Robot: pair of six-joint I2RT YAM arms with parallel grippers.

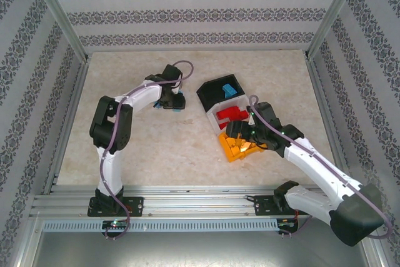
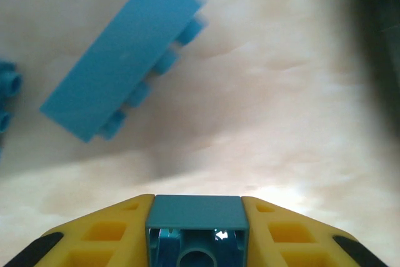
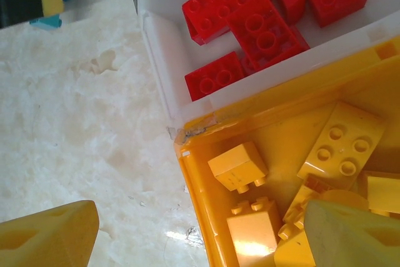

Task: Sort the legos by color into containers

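My left gripper (image 2: 197, 204) has its yellow fingers (image 2: 100, 236) closed against both sides of a light blue lego (image 2: 197, 218), low over the table. Just ahead lies a longer light blue lego (image 2: 122, 60), on its side, and part of another (image 2: 6, 92) pokes in at the left edge. In the top view the left gripper (image 1: 176, 101) is left of the black container (image 1: 212, 92). My right gripper (image 1: 240, 139) stands open over the far edge of the orange-yellow container (image 3: 250, 123), nothing between its fingers. Red legos (image 3: 250, 17) lie in the white container (image 3: 159, 60), yellow legos (image 3: 237, 167) in the orange-yellow one.
A blue lego (image 1: 231, 89) lies in the black container. The three joined containers sit right of the table's middle, angled. Patterned walls and metal posts (image 1: 59, 10) enclose the table. Bare marble-look tabletop (image 1: 162, 148) stretches between the arms.
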